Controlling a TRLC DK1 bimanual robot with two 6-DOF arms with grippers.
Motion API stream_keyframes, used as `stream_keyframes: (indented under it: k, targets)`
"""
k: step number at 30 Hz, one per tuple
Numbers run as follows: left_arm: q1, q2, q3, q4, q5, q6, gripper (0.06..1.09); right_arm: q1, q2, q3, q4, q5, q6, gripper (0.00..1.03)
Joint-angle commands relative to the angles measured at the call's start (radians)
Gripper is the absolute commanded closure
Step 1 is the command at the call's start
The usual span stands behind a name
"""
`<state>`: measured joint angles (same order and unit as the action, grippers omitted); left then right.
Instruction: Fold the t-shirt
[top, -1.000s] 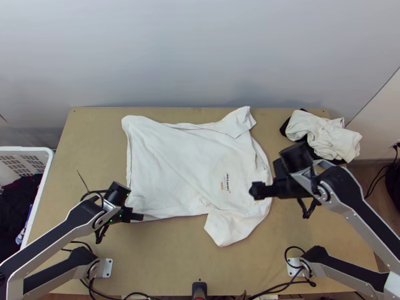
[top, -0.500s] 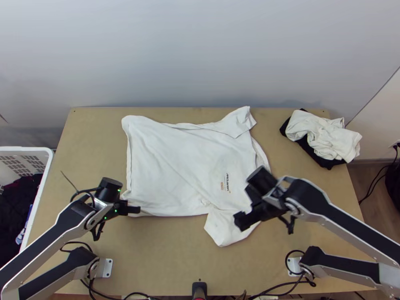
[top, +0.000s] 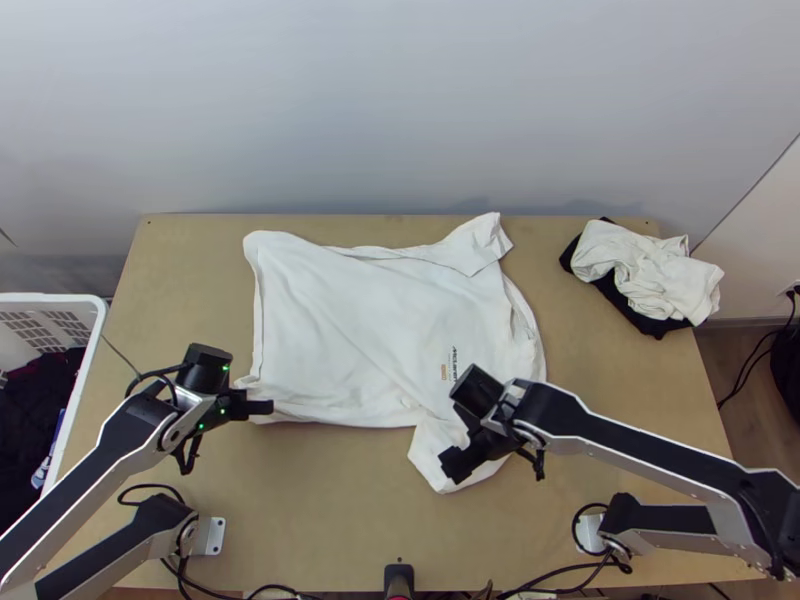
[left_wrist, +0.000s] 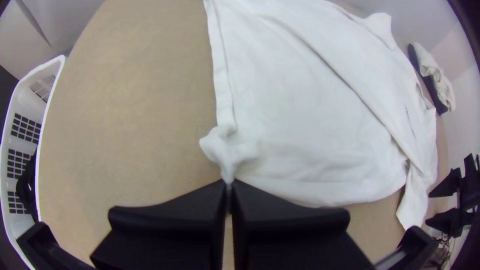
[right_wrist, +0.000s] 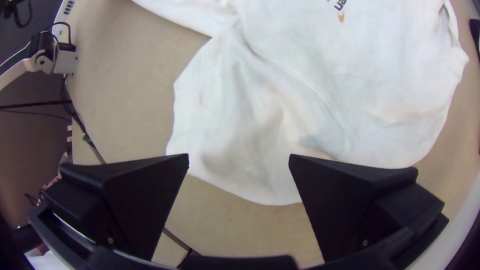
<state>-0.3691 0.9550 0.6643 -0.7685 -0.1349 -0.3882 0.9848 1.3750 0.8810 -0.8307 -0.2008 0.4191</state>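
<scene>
White t-shirt (top: 340, 330) caught by one corner

It lies mostly spread on the bench (top: 330, 510). The left gripper (top: 266, 407) has that corner pinched in its jaws; the right gripper (top: 450, 466) holds its jaws spread at the near sleeve (top: 432, 445), probably just above the cloth.

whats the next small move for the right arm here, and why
Probably lower the right gripper a little and close it on the near sleeve of the t-shirt: its fingers are open over that sleeve, while the left gripper already pinches the shirt's near left corner.
</scene>
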Motion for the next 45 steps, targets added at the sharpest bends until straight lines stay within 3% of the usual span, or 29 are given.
stream_keyframes:
  k: [1,3,5,9,15,20,23,27,30,39,45]
  targets:
    - [0.024,0.016,0.011,-0.002,-0.002,0.003,1.05,0.017,0.044,-0.070,0.110,0.026,0.029,0.24]
    - [0.024,0.018,0.012,-0.002,-0.002,0.003,1.05,0.018,0.044,-0.080,0.137,0.037,0.024,0.53]
    - [0.027,0.014,0.012,-0.003,-0.002,0.008,1.05,0.023,0.047,-0.079,0.163,0.074,-0.014,0.99]
    - [0.042,0.008,0.014,-0.017,-0.002,0.020,1.05,0.031,0.049,-0.080,0.139,0.116,-0.028,1.00]
    - [0.062,-0.045,0.034,-0.074,0.023,0.054,1.05,-0.011,-0.056,-0.040,-0.010,0.113,-0.036,1.00]
    - [0.075,-0.137,0.024,-0.126,0.066,0.089,1.05,-0.034,-0.119,0.015,-0.196,0.024,-0.094,1.00]
    - [0.148,-0.157,0.052,-0.172,0.146,0.135,1.05,-0.029,-0.143,0.044,-0.311,-0.051,-0.138,1.00]
    - [0.272,-0.153,0.090,-0.293,0.330,0.238,1.05,-0.001,-0.146,0.069,-0.406,-0.132,-0.180,1.00]
    - [0.265,-0.150,0.103,-0.408,0.377,0.296,1.05,0.060,-0.123,0.085,-0.467,-0.170,-0.210,1.00]
    - [0.280,-0.254,0.179,-0.686,0.385,0.514,1.05,0.183,-0.090,0.105,-0.548,-0.198,-0.240,1.00]
    - [0.277,-0.309,0.167,-0.560,0.396,0.509,1.05,0.183,-0.088,0.098,-0.516,-0.198,-0.244,0.97]
